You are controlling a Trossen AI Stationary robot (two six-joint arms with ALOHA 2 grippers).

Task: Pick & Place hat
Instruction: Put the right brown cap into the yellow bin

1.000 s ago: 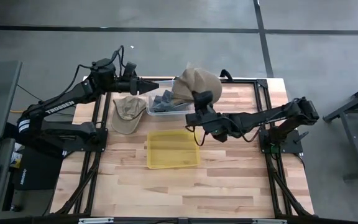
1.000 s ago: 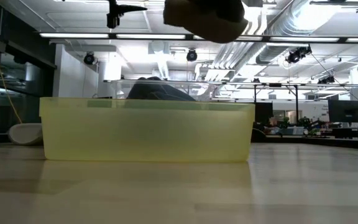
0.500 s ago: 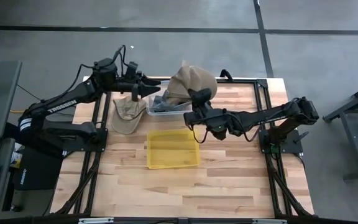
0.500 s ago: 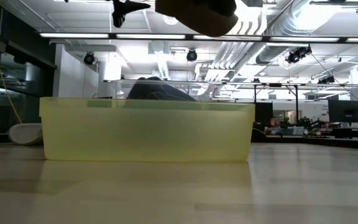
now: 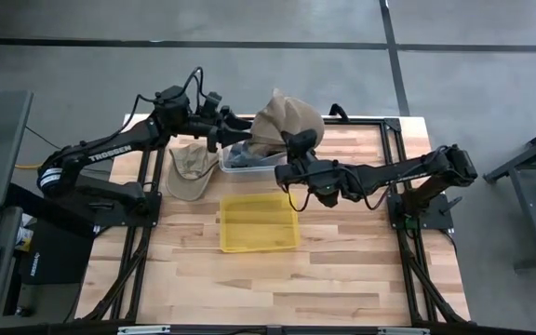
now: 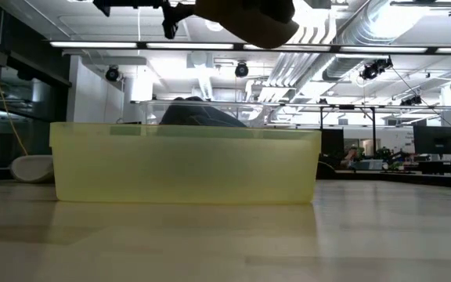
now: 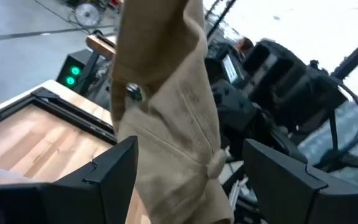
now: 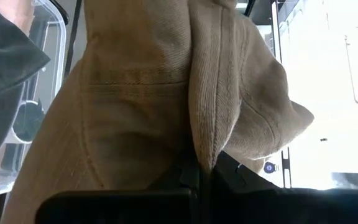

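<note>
The tan soft cotton hat hangs in the air above the clear plastic bin of dark folded clothing, at the far side of the wooden slatted surface. The right hand is clenched on a fold of its fabric; the right wrist view shows the cloth pinched into a ridge directly at the closed fingers. The left hand is released, its fingers spread wide on either side of the hanging hat, just beside it but not gripping.

Handling judgement: the hat is light and limp. It drapes and creases under its own weight, so it will not hold shape when pushed. It is neither fragile nor slippery; woven cloth grips well. The best purchase is a doubled fold or the stitched brim seam, where the material is thicker. A single thin layer could slip free.

View differences: the high view shows a second tan cap lying on the surface beside the bin, and the yellow translucent tray nearer the middle, apart from both. The low view shows the tray wall with the hat suspended well above it, a height the high view cannot convey. The left wrist view shows a small metal eyelet on the hat.
</note>
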